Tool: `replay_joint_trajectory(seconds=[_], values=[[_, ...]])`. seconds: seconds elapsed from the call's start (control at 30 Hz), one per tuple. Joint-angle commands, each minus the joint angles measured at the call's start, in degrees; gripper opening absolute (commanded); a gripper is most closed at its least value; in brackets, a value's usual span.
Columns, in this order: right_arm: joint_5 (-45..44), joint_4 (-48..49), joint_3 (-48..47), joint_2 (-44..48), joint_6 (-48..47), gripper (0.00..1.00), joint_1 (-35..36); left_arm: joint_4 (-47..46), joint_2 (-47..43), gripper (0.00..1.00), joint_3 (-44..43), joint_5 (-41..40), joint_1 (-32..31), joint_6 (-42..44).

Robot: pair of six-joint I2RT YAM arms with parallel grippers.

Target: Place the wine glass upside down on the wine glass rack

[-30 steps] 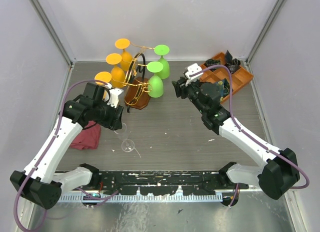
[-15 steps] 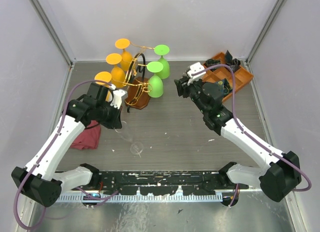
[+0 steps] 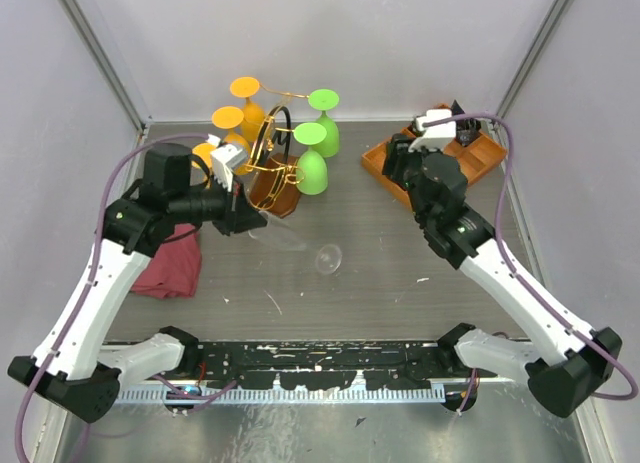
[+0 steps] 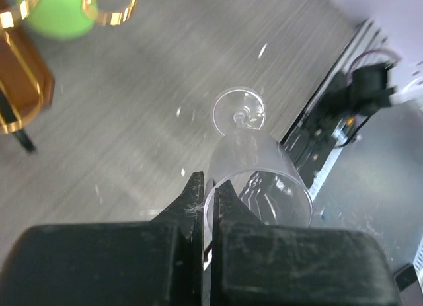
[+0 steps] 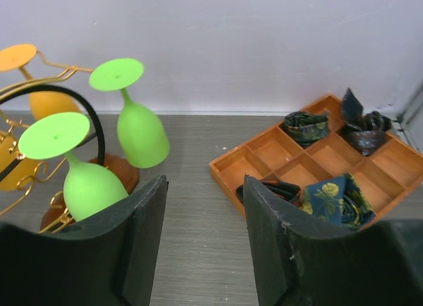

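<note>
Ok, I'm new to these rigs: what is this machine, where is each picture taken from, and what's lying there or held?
Two white robot arms are bolted at the table's near edge. The wide picture comes from a camera overhead; the other two from a camera on each wrist. On the grey table are a gold wire wine glass rack on a wooden base, hung with upside-down orange glasses and green glasses, an orange compartment tray, and a dark red cloth. The left gripper pinches the rim of a clear wine glass, tipped on its side. The right gripper is open and empty.
</note>
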State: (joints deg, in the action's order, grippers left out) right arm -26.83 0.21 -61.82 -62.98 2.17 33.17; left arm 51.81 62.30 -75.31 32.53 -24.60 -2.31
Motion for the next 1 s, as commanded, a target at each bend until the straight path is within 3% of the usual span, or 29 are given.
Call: replay_joint_trajectory(seconds=[0.0,0.23,0.5,0.7,0.87,0.97], values=[[-6.0,-3.1,-3.4,6.7,6.1,0.57,-0.9,-12.8,-2.2,0.0,-6.4,8.1,-0.1,-4.4],[-3.2,-8.2,-10.5,11.6,13.8,0.7,-0.9,-28.0,-2.1,0.0,-10.3,-1.5,-0.1,-1.7],[10.4,-7.4,-15.9,10.9,27.1,0.79,-0.9,-53.1,1.0,0.0,-6.5,-6.2,-0.1,0.8],[21.5,0.6,-14.2,8.0,36.9,0.83,-0.9,-75.6,3.7,0.0,2.9,-9.9,-0.7,1.3],[24.9,8.9,-11.3,7.1,44.7,0.85,-0.9,-98.0,4.5,0.0,15.2,-17.0,-3.2,4.7],[25.2,12.2,-9.9,6.9,48.7,0.85,-0.9,-106.2,5.7,0.0,19.1,-22.0,-6.3,7.9]])
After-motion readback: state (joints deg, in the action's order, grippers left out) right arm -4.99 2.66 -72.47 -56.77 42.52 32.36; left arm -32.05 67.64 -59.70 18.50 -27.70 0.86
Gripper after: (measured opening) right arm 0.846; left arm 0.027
